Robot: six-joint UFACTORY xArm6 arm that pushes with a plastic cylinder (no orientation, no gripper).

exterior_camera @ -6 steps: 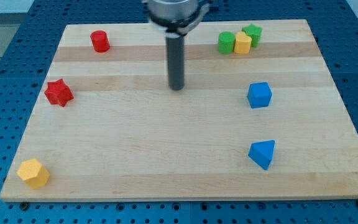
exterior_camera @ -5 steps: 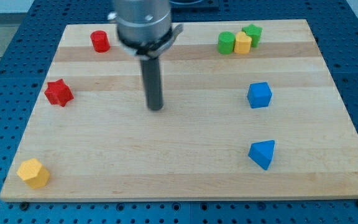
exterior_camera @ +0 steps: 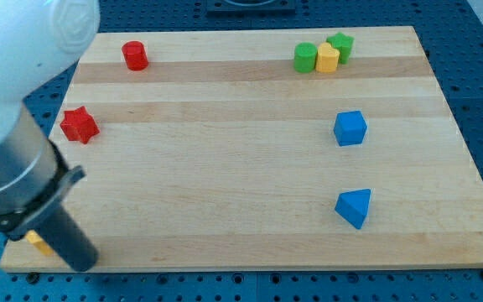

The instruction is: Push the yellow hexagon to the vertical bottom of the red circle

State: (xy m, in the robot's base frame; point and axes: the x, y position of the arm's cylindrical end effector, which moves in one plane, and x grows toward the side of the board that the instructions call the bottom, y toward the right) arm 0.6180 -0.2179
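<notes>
The yellow hexagon [exterior_camera: 35, 242] lies at the board's bottom left corner and is almost wholly hidden behind my rod; only a small yellow sliver shows. My tip [exterior_camera: 80, 264] rests at the view's bottom left, just right of and below that sliver; I cannot tell if they touch. The red circle [exterior_camera: 135, 55] stands near the view's top left, far above the hexagon and to its right.
A red star [exterior_camera: 79, 125] sits at the left edge. A green circle [exterior_camera: 305, 57], a small yellow block [exterior_camera: 327, 59] and a green star [exterior_camera: 340, 44] cluster at top right. A blue cube [exterior_camera: 350, 127] and a blue triangle [exterior_camera: 354, 206] lie at right. The arm's white body [exterior_camera: 15, 50] fills the top left.
My rod has swept from the board's upper middle down and left to the bottom left corner, and now covers most of the yellow hexagon. No block has visibly moved.
</notes>
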